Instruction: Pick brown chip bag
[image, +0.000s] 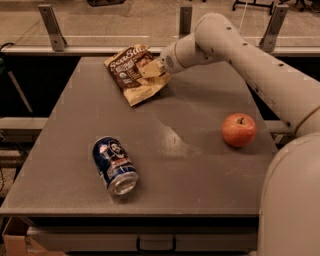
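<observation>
The brown chip bag (131, 70), dark brown with white "Sea Salt" script and a tan lower edge, is at the far middle of the grey table (75, 165). My gripper (151, 69) reaches in from the right and is closing on the bag's right part. Its tan fingers (148, 68) lie over the bag. The bag is tilted, with its lower corner near the table top.
A blue soda can (115, 165) lies on its side at the near left. A red apple (239, 130) sits at the right, close to the table edge. My white arm (260, 70) crosses the far right. A railing with posts (52, 25) runs behind the table.
</observation>
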